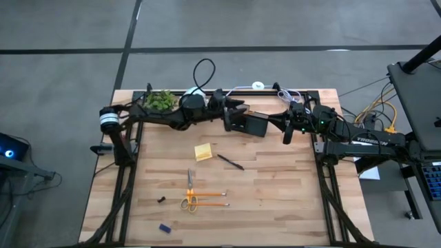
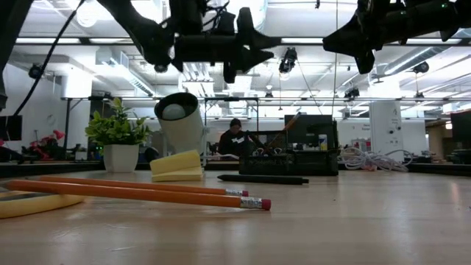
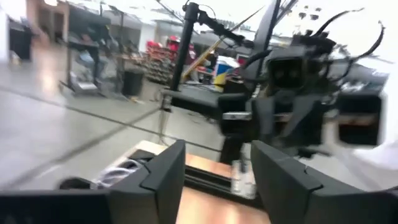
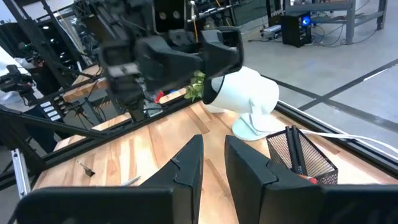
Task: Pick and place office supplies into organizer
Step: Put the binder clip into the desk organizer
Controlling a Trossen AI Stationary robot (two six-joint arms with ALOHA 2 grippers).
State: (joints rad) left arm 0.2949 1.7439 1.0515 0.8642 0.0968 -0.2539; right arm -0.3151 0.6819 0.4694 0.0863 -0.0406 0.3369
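Organizer (image 1: 252, 125), black mesh: at the table's (image 1: 275, 186) far edge, between both raised arms, beside the white lamp-like device (image 1: 193, 101) and potted plant (image 1: 161, 100); dark pens stand in it. Left gripper (image 1: 238, 110): above the organizer's left side, fingers parted, nothing held; right gripper (image 1: 286, 132): just right of the organizer, fingers nearly together, empty. Loose on the table: sticky-note pad (image 1: 202, 152), black pen (image 1: 231, 162), scissors (image 1: 190, 193), pencils (image 1: 209, 199), dark clip (image 1: 161, 200), blue piece (image 1: 165, 227)

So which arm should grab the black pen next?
Probably the left. Both grippers hover by the organizer at the table's far edge, but the left gripper looks open and empty, with fingers apart. The pen lies slightly nearer it than the right gripper.
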